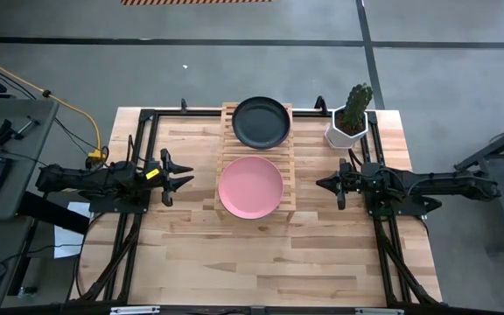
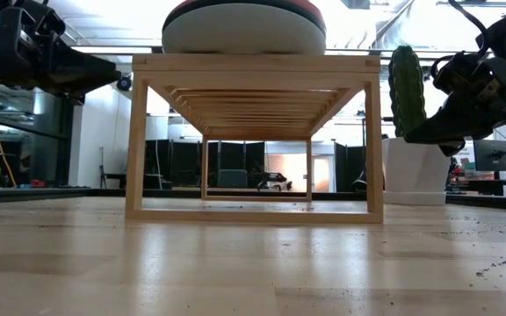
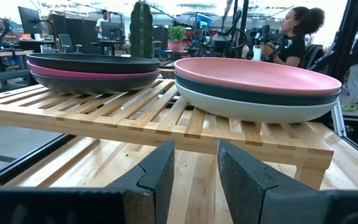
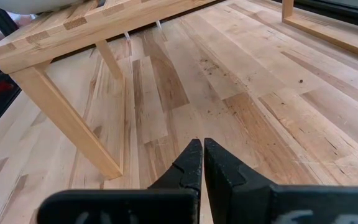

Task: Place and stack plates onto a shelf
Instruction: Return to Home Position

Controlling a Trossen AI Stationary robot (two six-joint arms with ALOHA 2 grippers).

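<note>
Plates (image 3: 257, 78) in two stacks on shelf (image 3: 135, 115); stiff, matte, probably light, best pinched at the rim. Left gripper (image 3: 196, 146) slightly parted, empty; right gripper (image 4: 202, 142) closed, empty

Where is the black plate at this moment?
In the high view the black plate tops the stack at the shelf's end nearest the cactus pot, to the pot's left; the salmon pink plate tops the other stack.

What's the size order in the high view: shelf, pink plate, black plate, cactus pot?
1. shelf
2. pink plate
3. black plate, which looks only slightly smaller than the pink one; too close to rank firmly
4. cactus pot
</note>
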